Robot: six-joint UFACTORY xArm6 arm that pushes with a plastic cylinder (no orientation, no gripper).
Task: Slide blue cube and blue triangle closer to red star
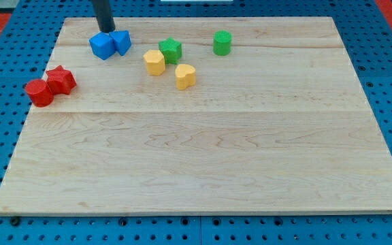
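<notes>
The blue cube (102, 45) and the blue triangle (122, 41) sit touching each other near the board's top left. My tip (106, 30) stands just above them in the view, at their top edges, where the two meet. The red star (61, 79) lies at the view's left edge of the board, below and left of the blue pair. A red cylinder (39, 92) touches the star on its lower left.
A green star (171, 50) and a yellow hexagon block (154, 62) sit right of the blue blocks. A yellow heart-like block (186, 75) lies below right of them. A green cylinder (222, 42) stands further right. The wooden board (203, 156) rests on a blue pegboard.
</notes>
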